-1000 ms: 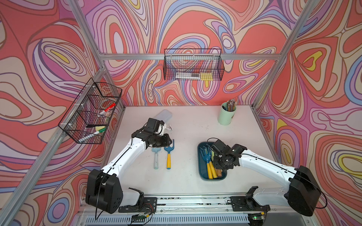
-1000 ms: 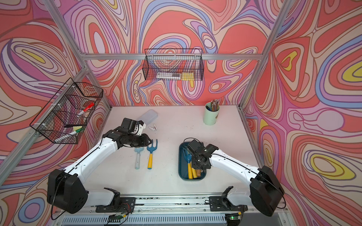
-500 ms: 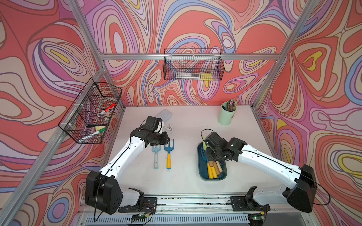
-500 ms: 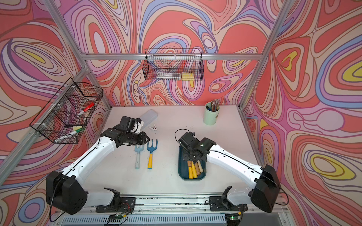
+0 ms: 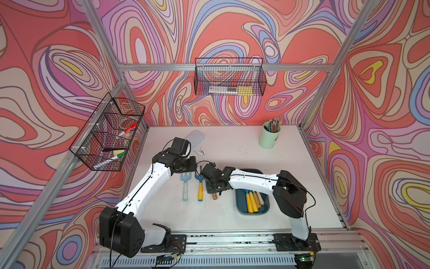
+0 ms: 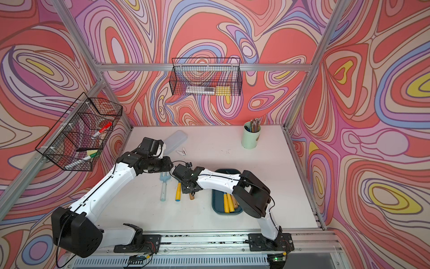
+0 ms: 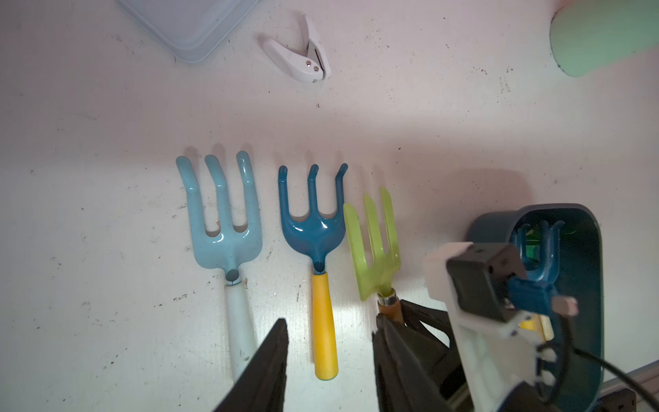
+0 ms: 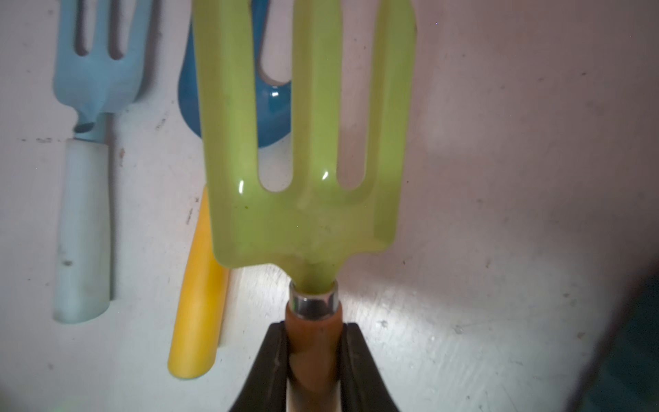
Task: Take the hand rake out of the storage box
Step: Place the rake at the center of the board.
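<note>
Lime-green hand rake [image 8: 306,171]: wooden handle, out of the box, over bare table [image 5: 232,149] between the dark blue rake and the box; I can't tell if it touches the surface
Right gripper [image 8: 313,342]: jaws pinching the wooden handle just behind the metal collar [image 8: 313,298]
Storage box [image 5: 239,207]: dark teal tub on the table; inside I count two yellow handles [image 5: 250,202], a tan one [image 5: 258,200], a paler wooden one and a dark blue tined head [image 7: 538,249]
Dark blue rake [image 7: 313,228]: yellow handle, flat on the table just beside the green one
Light blue rake [image 7: 224,228]: pale handle, next over, parallel
Left gripper [image 7: 330,328]: jaws spread, well above the table near the rakes' tines, gripping nothing
Pale case [image 7: 189,25], white clip [image 7: 303,60]: beyond the tines, towards the back wall
Mint cup [image 5: 267,139]: back right, well apart, pencils [image 5: 274,122] inside
</note>
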Controlling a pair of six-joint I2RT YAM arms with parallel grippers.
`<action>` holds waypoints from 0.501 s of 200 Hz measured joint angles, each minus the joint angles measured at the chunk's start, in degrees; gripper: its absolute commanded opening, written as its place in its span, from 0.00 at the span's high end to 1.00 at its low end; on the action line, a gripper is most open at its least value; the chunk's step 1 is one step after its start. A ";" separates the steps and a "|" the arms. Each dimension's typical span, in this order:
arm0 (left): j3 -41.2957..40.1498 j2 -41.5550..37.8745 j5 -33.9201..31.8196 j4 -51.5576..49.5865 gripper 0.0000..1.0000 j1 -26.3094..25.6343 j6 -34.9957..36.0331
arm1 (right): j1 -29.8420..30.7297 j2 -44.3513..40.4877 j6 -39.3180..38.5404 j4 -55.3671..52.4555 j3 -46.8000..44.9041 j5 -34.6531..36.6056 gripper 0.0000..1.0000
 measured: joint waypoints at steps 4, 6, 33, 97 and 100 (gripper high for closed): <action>0.00 0.00 -0.28 -0.22 0.56 0.11 0.00 | -0.04 0.59 0.20 0.22 0.07 -0.07 1.00; 0.00 -0.02 -0.31 -0.31 0.56 0.15 0.00 | -0.09 0.83 0.31 0.28 0.07 -0.09 1.00; -0.04 -0.57 -1.31 -1.03 0.56 1.75 -0.09 | -0.26 1.86 2.43 1.20 -0.26 -0.26 1.00; -1.09 -2.16 -1.38 -1.07 0.56 3.96 -1.57 | -1.51 -1.18 8.07 4.31 -5.31 -0.37 1.00; -1.09 -2.16 -1.33 -1.07 0.56 3.96 -1.57 | -1.53 -1.29 8.33 4.33 -5.44 -0.39 1.00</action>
